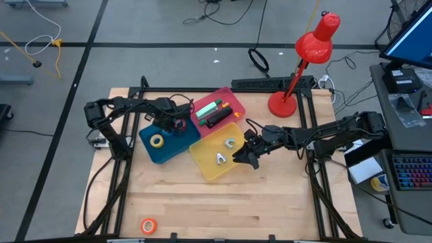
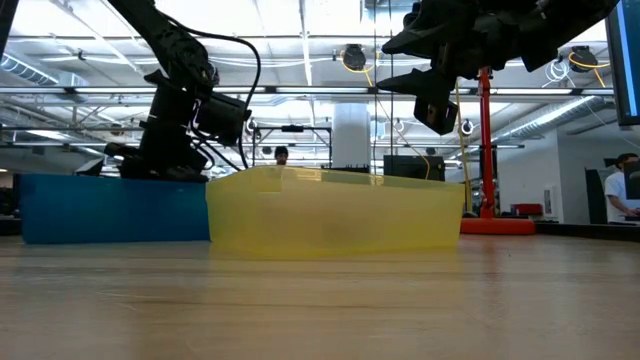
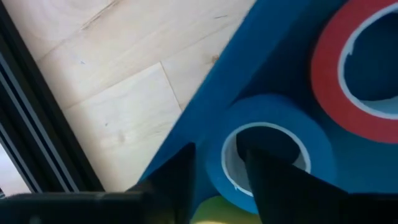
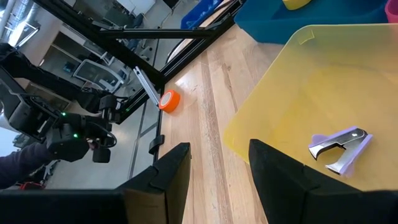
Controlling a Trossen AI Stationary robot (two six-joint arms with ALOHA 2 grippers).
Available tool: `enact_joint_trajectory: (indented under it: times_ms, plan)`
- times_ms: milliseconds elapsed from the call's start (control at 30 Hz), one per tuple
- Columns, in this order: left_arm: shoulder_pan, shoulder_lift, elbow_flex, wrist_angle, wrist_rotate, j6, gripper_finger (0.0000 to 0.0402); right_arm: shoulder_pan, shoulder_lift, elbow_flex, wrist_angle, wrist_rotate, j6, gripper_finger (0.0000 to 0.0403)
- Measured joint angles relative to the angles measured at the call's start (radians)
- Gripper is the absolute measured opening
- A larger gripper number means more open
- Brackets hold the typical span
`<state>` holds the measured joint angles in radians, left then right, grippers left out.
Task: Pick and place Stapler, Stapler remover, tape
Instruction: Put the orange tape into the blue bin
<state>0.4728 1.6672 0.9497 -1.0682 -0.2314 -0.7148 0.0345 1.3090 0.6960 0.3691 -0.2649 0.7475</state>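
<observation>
Tape rolls number four: yellow [image 1: 157, 140], blue [image 3: 273, 149] and red [image 3: 348, 81] in my blue bin [image 1: 152, 152]; orange [image 1: 148, 225] on the table. Yellow bin [image 1: 209, 165] holds two staple removers [image 1: 221, 158], apparently. My left gripper [image 3: 217, 180] straddles blue's wall, parted; right gripper [image 4: 217, 180] open, empty.

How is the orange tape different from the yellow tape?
The orange tape lies on the bare wooden table near the front edge, while the yellow tape lies inside the blue bin. The orange tape sits far from both arms, while the yellow tape is close to the left pincer. Both are small rings lying flat.
</observation>
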Motion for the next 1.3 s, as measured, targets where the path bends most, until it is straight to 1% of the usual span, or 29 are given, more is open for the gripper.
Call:
enact_joint_trajectory:
  times_ms: [133, 267, 433, 533, 600, 767, 933, 1067, 1200, 1300]
  plan:
    - [0.000, -0.004, 0.000, -0.002, 0.021, 0.007, 0.0185, 0.000, 0.000, 0.000, 0.000, 0.000, 0.000, 0.0157]
    - [-0.007, -0.044, 0.000, -0.004, 0.022, -0.009, 0.0216, 0.000, 0.000, 0.000, 0.000, 0.000, 0.000, 0.0157]
    - [-0.043, -0.163, 0.029, -0.006, 0.022, -0.044, 0.0233, 0.000, 0.000, 0.000, -0.002, 0.000, 0.000, 0.0157]
    - [-0.092, -0.262, 0.068, -0.005, 0.026, -0.082, 0.0234, 0.000, 0.000, 0.000, -0.002, 0.000, 0.000, 0.0157]
    - [-0.137, -0.329, 0.093, 0.001, 0.049, -0.101, 0.0235, 0.000, 0.000, 0.000, -0.002, 0.000, 0.000, 0.0157]
    - [-0.311, -0.476, 0.147, 0.074, 0.109, -0.143, 0.0235, 0.000, 0.000, 0.000, -0.002, 0.000, -0.004, 0.0157]
    - [-0.536, -0.554, 0.151, 0.172, 0.157, -0.209, 0.0235, 0.000, 0.000, 0.000, -0.002, 0.001, -0.013, 0.0157]
    - [-0.718, -0.550, 0.151, 0.207, 0.218, -0.243, 0.0234, 0.000, 0.000, 0.000, -0.007, 0.001, -0.028, 0.0157]
    - [-0.868, -0.502, 0.152, 0.211, 0.240, -0.357, 0.0234, 0.000, 0.000, 0.000, -0.010, 0.001, -0.030, 0.0157]
    - [-0.956, -0.466, 0.151, 0.207, 0.269, -0.449, 0.0234, 0.000, 0.000, 0.000, -0.015, 0.001, -0.029, 0.0157]
